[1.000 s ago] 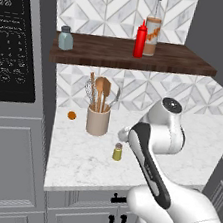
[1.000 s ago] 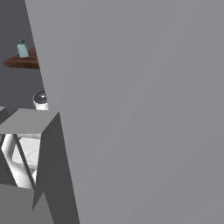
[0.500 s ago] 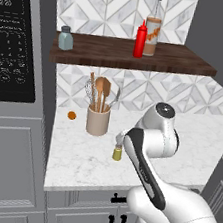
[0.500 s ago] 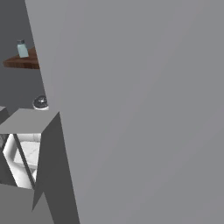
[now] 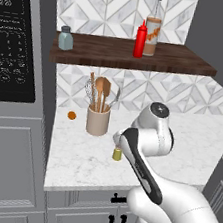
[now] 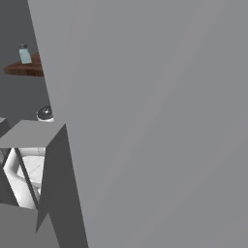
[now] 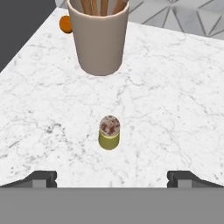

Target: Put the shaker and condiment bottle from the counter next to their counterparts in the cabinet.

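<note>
Pincer hangs above the tabletop with its fingers spread wide, holding nothing; the shaker stands upright on the marble between them, just short of a beige utensil crock; the condiment bottle stands on the cabinet shelf beside the clear bottle.

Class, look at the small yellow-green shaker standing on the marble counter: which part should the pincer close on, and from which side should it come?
Grip the shaker around its round yellow-green body just below the cap, coming down from above. It stands upright and apart from the utensil cup, and the open pincer already frames it, so the fingers can probably straddle its sides.
</note>
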Controlling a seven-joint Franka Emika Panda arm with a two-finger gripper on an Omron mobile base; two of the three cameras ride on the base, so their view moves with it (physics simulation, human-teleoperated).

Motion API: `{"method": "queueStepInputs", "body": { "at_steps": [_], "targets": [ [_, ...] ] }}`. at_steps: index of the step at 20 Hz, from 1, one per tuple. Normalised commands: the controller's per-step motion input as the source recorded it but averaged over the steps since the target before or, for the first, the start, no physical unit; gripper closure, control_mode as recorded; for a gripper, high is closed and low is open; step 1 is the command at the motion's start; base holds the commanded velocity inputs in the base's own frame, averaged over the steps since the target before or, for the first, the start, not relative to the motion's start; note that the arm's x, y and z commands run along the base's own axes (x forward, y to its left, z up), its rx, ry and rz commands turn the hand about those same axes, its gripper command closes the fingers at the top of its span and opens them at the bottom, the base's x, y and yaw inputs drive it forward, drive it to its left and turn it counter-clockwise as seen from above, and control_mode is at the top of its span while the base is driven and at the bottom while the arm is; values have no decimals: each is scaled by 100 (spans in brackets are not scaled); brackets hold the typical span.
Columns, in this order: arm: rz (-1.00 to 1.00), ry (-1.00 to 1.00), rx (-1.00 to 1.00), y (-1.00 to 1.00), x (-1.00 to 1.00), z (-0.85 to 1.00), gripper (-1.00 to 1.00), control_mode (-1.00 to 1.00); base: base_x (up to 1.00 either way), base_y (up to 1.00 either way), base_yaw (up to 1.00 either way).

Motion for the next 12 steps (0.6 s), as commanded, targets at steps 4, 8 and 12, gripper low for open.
{"method": "queueStepInputs", "body": {
  "at_steps": [4,8,12],
  "targets": [
    [1,0,0,13,12,-7,-100,-100,0,0,0],
    [1,0,0,10,12,-10,-100,-100,0,0,0],
    [1,0,0,3,12,-16,-100,-100,0,0,0]
  ]
}}
